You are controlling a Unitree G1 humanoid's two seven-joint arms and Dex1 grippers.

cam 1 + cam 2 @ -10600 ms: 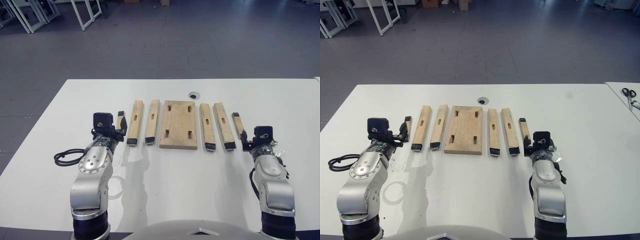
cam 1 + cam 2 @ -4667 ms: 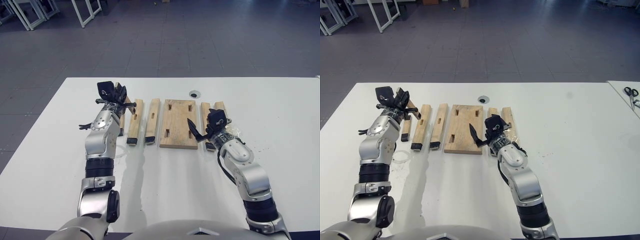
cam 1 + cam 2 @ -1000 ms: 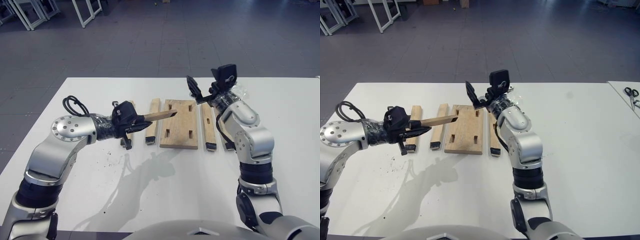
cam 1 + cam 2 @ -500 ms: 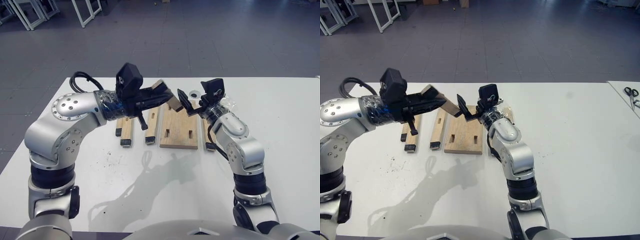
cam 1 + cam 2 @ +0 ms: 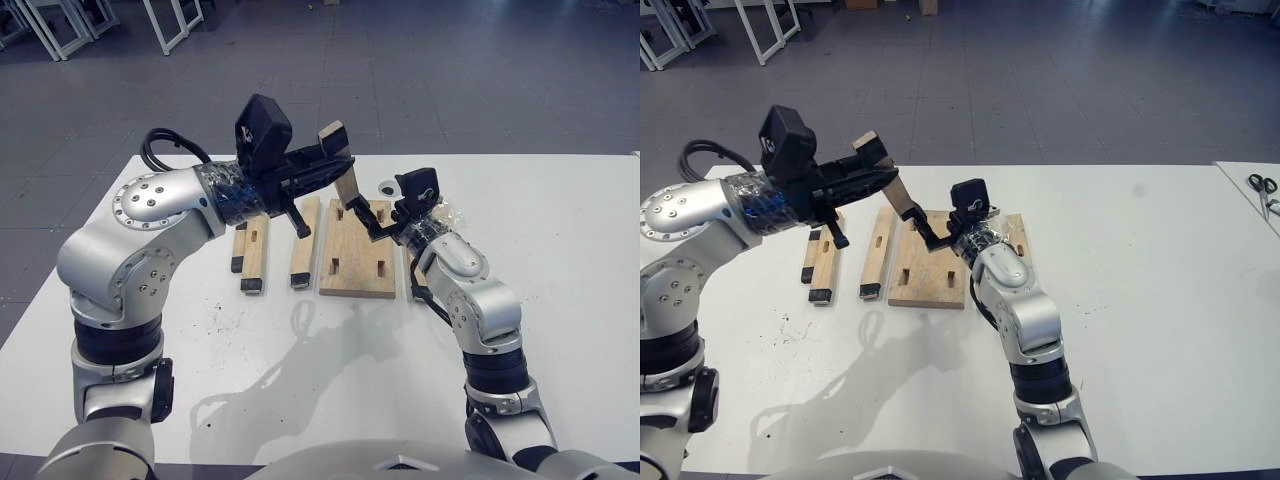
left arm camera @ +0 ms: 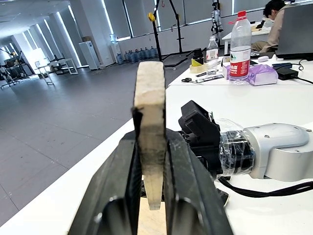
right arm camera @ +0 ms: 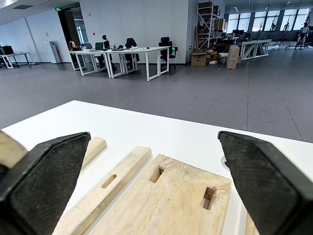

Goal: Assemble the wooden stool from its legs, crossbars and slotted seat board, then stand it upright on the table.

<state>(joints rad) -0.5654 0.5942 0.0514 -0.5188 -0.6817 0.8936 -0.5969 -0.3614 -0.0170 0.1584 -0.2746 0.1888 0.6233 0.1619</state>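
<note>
My left gripper (image 5: 335, 170) is shut on a short wooden crossbar (image 5: 343, 170), holding it steeply tilted in the air above the slotted seat board (image 5: 357, 262). The same grip shows in the left wrist view, both fingers (image 6: 178, 166) pressed on the crossbar (image 6: 149, 112). My right gripper (image 5: 372, 222) is open just over the board's far end, one finger beside the crossbar's lower end. In the right wrist view its fingers (image 7: 44, 181) stand wide apart over the board (image 7: 166, 205). Two legs (image 5: 303, 245) and another short crossbar (image 5: 238, 248) lie left of the board.
Another leg (image 5: 1017, 232) lies right of the board, mostly behind my right arm. A round cable hole (image 5: 386, 187) sits in the white table (image 5: 300, 400) behind the board. Scissors (image 5: 1258, 186) lie on a neighbouring table at the far right.
The left gripper has tipped the crossbar from nearly level to steeply upright over the board. The right gripper has moved higher and closer to the crossbar's lower end.
</note>
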